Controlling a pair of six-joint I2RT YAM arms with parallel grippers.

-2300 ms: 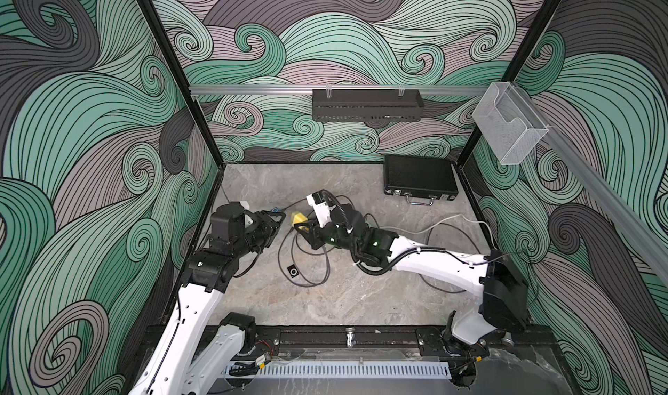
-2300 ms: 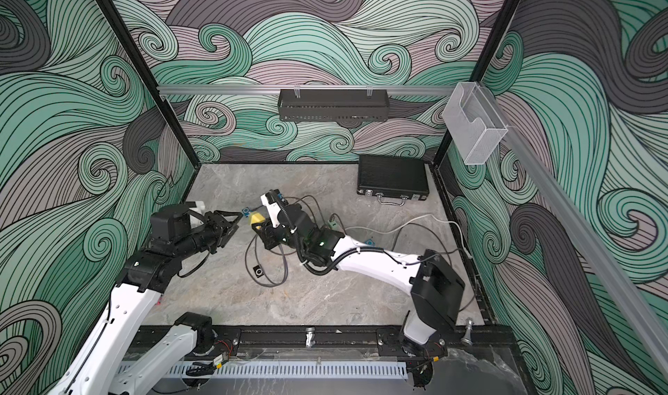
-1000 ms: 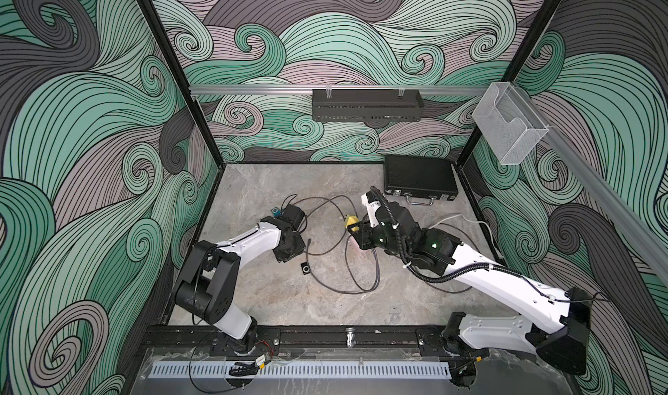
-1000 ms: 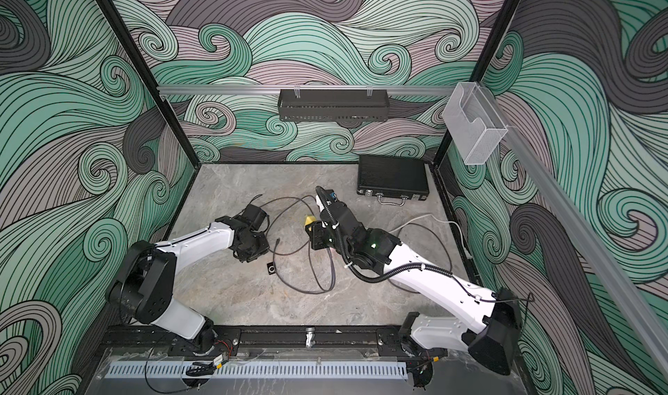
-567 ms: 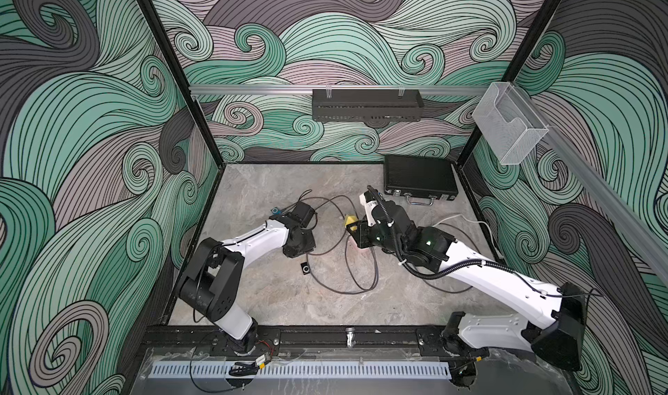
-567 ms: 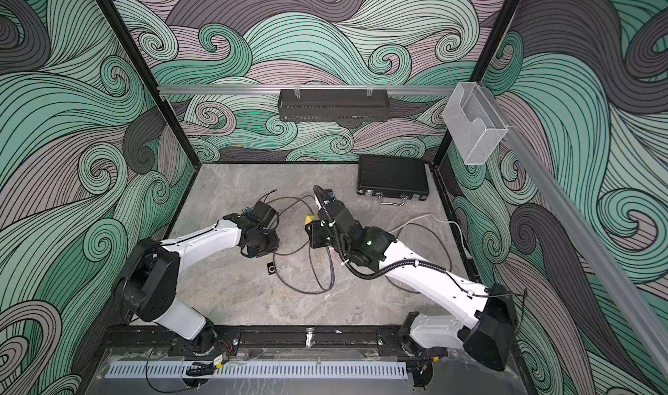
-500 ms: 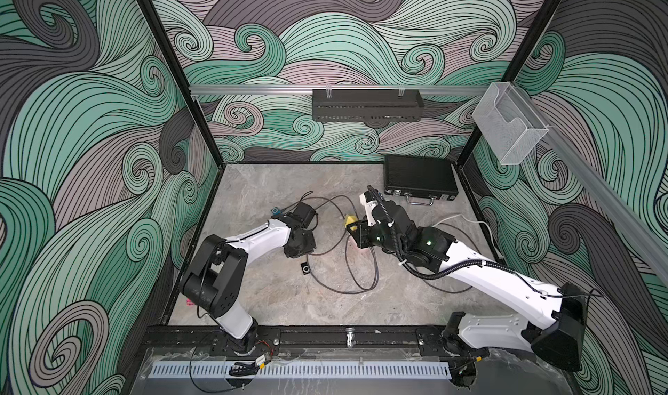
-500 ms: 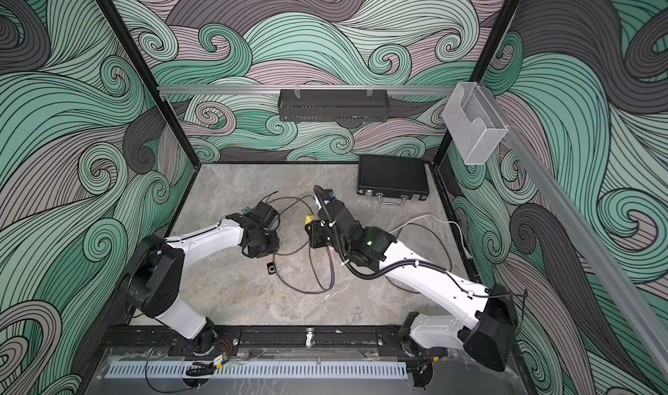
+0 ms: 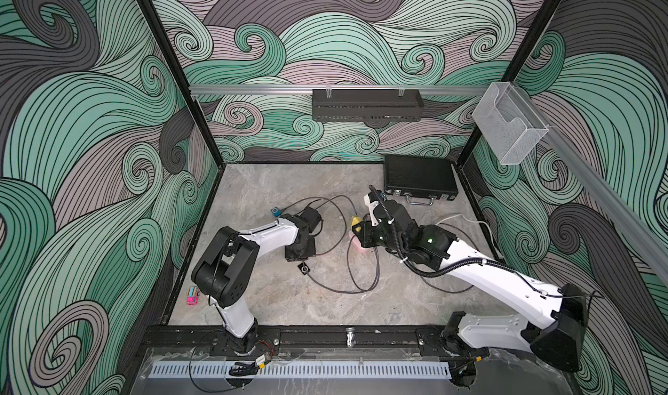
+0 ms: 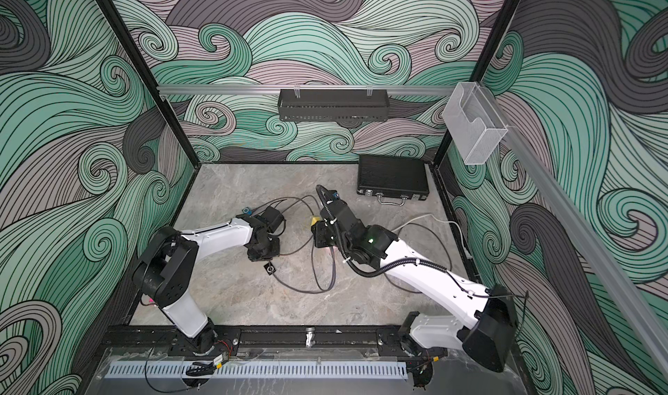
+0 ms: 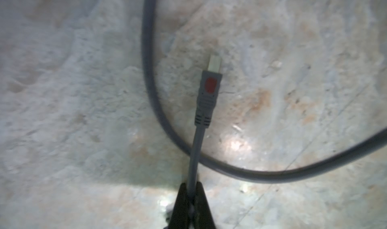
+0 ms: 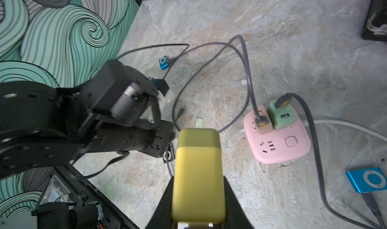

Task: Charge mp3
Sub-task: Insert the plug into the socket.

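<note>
Two arms reach low over the marbled table [image 9: 274,303]. Our right gripper [image 12: 198,192] is clamped on a yellow adapter [image 12: 198,171], held near the pink power strip [image 12: 278,142] but clear of it. Our left gripper [image 11: 191,189] is pinched tight on the grey cable [image 11: 195,150], a little behind its plug [image 11: 209,89]. The black mp3 [image 9: 303,268] lies flat on the table just beside the left wrist, apart from the plug. We judge the cable limp and the plug light but stiff. Held by the cord it will droop and twist, so the moulded body is the better hold. The mp3 looks light enough to skid when pushed, so it wants bracing. Only the left wrist view shows the pinch and the plug's red mark, which the top views hide under the wrist. Only the right wrist view shows the strip's sockets; the top views also show a blue player [image 12: 367,181] already cabled
</note>
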